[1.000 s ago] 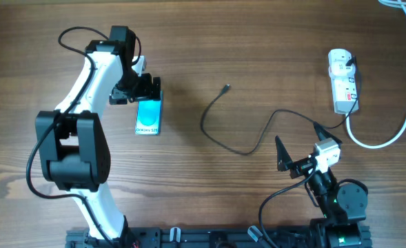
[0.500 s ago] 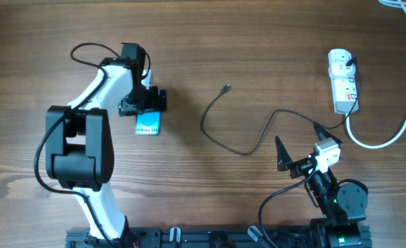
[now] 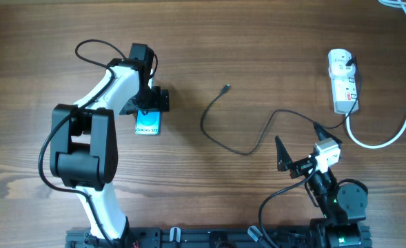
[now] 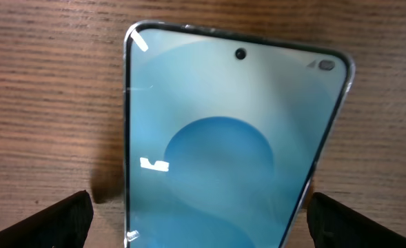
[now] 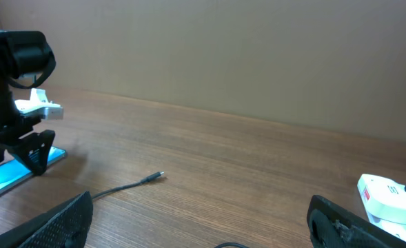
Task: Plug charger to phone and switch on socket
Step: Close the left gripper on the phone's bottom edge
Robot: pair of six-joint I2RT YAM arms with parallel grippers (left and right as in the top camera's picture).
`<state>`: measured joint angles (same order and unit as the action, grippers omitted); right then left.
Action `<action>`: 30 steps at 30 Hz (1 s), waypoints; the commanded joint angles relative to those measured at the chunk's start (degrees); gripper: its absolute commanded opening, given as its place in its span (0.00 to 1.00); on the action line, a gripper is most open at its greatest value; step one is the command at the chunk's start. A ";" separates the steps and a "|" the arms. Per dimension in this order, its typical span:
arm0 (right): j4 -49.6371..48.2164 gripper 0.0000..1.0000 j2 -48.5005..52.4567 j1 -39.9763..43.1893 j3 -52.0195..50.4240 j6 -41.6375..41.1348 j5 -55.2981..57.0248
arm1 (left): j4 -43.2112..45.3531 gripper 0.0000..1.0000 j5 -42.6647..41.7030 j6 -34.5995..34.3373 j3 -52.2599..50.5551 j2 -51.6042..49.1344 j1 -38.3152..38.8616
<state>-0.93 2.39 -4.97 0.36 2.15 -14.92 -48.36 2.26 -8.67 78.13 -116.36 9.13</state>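
Note:
The phone [image 3: 147, 125] lies flat on the table with its turquoise screen up and fills the left wrist view [image 4: 230, 138]. My left gripper [image 3: 151, 103] is open over the phone's far end, one finger on each side of it [image 4: 199, 200], with gaps to both edges. The charger, a thin black cable [image 3: 216, 141], curves across the middle of the table; its plug [image 3: 227, 88] lies free and also shows in the right wrist view [image 5: 158, 177]. The white socket [image 3: 342, 81] lies at the far right [image 5: 389, 200]. My right gripper [image 3: 298, 138] is open and empty [image 5: 199, 201], near the front.
A thick white cord [image 3: 389, 138] loops from the socket towards the table's right edge and far corner. The black cable runs close past my right gripper to the socket. Bare wood lies between the phone and the plug.
My left gripper has moved right and nearer over the phone, now covering more of its far end. The phone, cable and right arm have not moved.

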 commanded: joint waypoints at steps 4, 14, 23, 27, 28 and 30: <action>-0.28 1.00 -0.28 -0.33 -0.07 -0.81 0.57 | 4.09 0.98 -1.14 0.92 -4.22 -1.20 0.13; -0.28 1.00 -0.28 -0.33 -0.07 -0.81 0.57 | 4.39 0.77 -1.11 0.90 -5.75 -1.20 0.13; -0.28 1.00 -0.28 -0.33 -0.07 -0.79 0.57 | 3.80 0.66 -1.11 0.85 -5.75 -1.20 0.13; -0.26 1.00 -0.28 -0.33 -0.07 -0.79 0.57 | 2.89 0.75 -1.11 -0.72 -5.75 -1.20 0.13; -0.26 1.00 -0.28 -0.33 -0.07 -0.79 0.57 | 2.23 0.76 -1.14 -1.09 -5.75 -1.20 0.13; -0.28 1.00 -0.28 -0.33 -0.07 -0.81 0.57 | 1.03 0.80 -1.14 -1.22 -5.75 -1.20 0.13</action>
<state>-0.95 2.39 -4.97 0.36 2.15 -14.90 -45.43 1.65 -8.86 75.05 -115.11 9.13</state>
